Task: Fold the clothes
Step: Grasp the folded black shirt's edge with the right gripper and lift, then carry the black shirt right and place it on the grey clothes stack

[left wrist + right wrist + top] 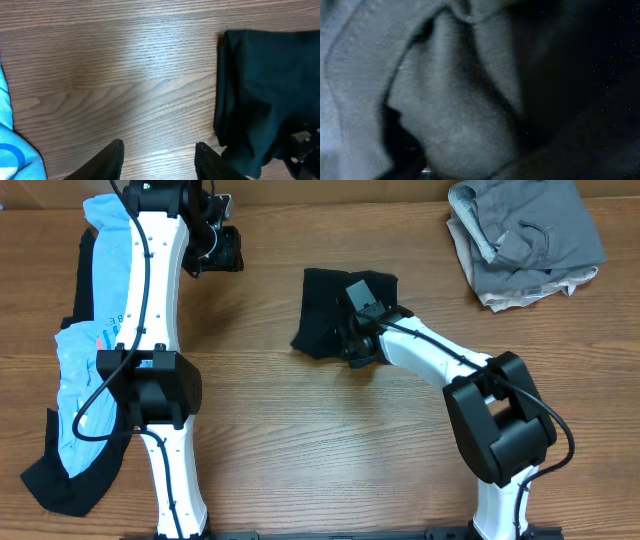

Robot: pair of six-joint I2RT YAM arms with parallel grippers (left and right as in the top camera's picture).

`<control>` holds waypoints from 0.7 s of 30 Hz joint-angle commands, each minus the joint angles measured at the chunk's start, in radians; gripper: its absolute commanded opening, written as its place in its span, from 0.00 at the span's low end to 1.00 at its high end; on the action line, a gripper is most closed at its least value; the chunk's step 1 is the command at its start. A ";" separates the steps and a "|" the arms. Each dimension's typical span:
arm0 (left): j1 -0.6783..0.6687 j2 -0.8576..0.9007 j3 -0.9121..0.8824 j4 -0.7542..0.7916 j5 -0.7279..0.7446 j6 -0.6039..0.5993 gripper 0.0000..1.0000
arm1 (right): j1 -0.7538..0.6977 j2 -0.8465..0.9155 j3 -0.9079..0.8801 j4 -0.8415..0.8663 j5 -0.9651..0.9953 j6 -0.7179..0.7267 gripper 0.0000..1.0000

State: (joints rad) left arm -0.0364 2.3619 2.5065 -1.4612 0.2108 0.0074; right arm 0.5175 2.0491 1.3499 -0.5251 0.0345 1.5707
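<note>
1. Blue garment [75, 370]: near left of the table [300, 450], partly under the left arm. It lies rumpled over a dark cloth [60, 480] whose corner sticks out at the near edge. It looks thin, light and limp, and is judged unfolded.
2. Black garment [325, 305]: middle of the table, lying in a rough square with some layers doubled over.
   - Handling, as judged: light, soft and without stiffness. It will sag and drape once lifted, and may slide on the smooth wood. It is not fragile.
   - Best hold: a pinch at a corner or along a free edge, taking only the layers meant to move. The bunched middle is a poor place to grip.
3. Right claw [352, 340]: set down on the near right part of the black garment and touching it. The right wrist view shows only cloth folds pressed close, and no fingers can be seen. Whether the claw is spread or clamped cannot be told.
4. Left claw [159, 152]: farther back, over bare table between the blue garment and the black garment. Its fingers [112, 157] are parted partway, holding nothing and touching nothing.
5. Grey pile [530, 235]: far right corner, well apart from both claws. It is bundled loosely and looks thicker and heavier than the black piece.
</note>
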 commanded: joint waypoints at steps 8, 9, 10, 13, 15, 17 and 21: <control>0.010 0.001 -0.010 0.004 -0.013 0.015 0.49 | -0.071 0.031 0.021 0.101 -0.236 -0.589 0.04; 0.010 0.001 -0.010 0.003 -0.013 0.015 0.49 | -0.088 0.026 0.029 0.101 -0.286 -0.658 0.04; 0.010 0.001 -0.010 0.003 -0.013 0.015 0.49 | -0.107 0.021 0.036 0.097 -0.338 -0.724 0.04; 0.010 0.001 -0.010 0.005 -0.028 0.015 0.49 | -0.181 -0.008 0.041 0.044 -0.459 -0.873 0.04; 0.010 0.001 -0.010 0.004 -0.035 0.015 0.49 | -0.237 -0.036 0.041 -0.008 -0.471 -0.921 0.04; 0.010 0.001 -0.010 0.006 -0.035 0.015 0.49 | -0.284 -0.070 0.041 -0.038 -0.482 -0.987 0.04; 0.010 0.001 -0.010 0.016 -0.035 0.015 0.49 | -0.358 -0.195 0.045 -0.068 -0.481 -1.078 0.04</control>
State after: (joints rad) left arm -0.0364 2.3619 2.5065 -1.4506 0.1886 0.0074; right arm 0.1993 2.0132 1.3643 -0.5957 -0.4023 0.6285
